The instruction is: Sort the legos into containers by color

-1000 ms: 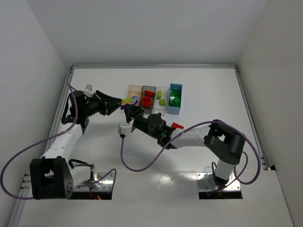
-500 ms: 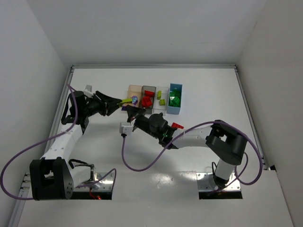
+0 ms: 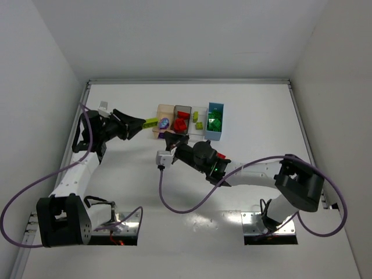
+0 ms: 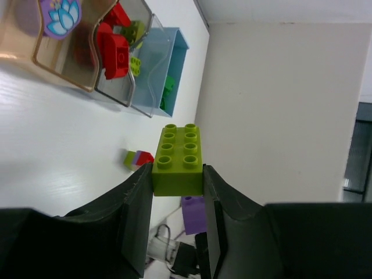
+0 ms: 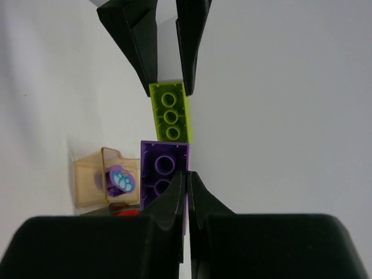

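**A:** Where is the lime-yellow studded plastic brick (image 4: pixel 178 154)?

**B:** It is in the centre of the left wrist view. The left gripper (image 4: pixel 177 170) pinches its sides between black fingers.

**A:** And the right gripper (image 5: pixel 186 177)?

**B:** Its fingers are pressed together at the right edge of a purple studded plastic brick (image 5: pixel 158 174), which is apart from the lime one. I cannot tell if they grip it. Four narrow plastic bins (image 3: pixel 216 105) sit upper centre in the overhead view.

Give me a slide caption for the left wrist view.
Left gripper clamped on a lime brick, with the sorting bins lined up beyond it.
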Robot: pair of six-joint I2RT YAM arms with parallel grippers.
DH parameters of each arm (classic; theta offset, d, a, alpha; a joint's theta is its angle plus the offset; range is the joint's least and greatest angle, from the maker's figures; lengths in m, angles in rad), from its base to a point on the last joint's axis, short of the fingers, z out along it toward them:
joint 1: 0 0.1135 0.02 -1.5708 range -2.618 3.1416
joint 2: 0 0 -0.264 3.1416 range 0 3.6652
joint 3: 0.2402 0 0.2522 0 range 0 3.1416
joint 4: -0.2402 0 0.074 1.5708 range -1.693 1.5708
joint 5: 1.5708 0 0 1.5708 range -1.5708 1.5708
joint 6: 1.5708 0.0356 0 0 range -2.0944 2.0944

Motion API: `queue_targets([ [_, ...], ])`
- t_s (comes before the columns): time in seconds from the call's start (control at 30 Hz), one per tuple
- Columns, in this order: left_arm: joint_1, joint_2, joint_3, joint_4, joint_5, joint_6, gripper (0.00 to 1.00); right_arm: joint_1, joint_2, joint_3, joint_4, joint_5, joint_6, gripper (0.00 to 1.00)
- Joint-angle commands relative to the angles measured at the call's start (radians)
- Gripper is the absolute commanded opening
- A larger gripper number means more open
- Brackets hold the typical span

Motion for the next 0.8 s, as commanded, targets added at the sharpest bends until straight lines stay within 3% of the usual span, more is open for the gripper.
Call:
queue_targets([
  [0.0,0.008,-0.011,0.09,-0.017,-0.046,0.142,0.0,-0.006,-0.073,0.025,-0.073,0.071,0.137,0.0],
  [0.07,0.008,-0.02,0.143,-0.057,-0.066,0.233,0.0,-0.047,-0.092,0.092,-0.238,0.108,0.247,0.0],
  [0.13,-0.002,-0.02,0.186,-0.142,-0.115,0.386,0.0,-0.082,-0.116,0.163,-0.349,0.143,0.442,0.0],
  [0.2,-0.036,-0.02,0.26,-0.219,-0.166,0.53,0.0,-0.15,-0.127,0.223,-0.566,0.14,0.629,0.0],
  [0.37,-0.076,-0.02,0.283,-0.255,-0.212,0.713,0.0,-0.3,-0.176,0.284,-0.766,0.087,0.929,0.0],
  [0.77,-0.294,0.226,0.482,-0.304,-0.199,0.891,0.0,-0.575,-0.195,0.355,-0.957,-0.064,1.319,0.0],
])
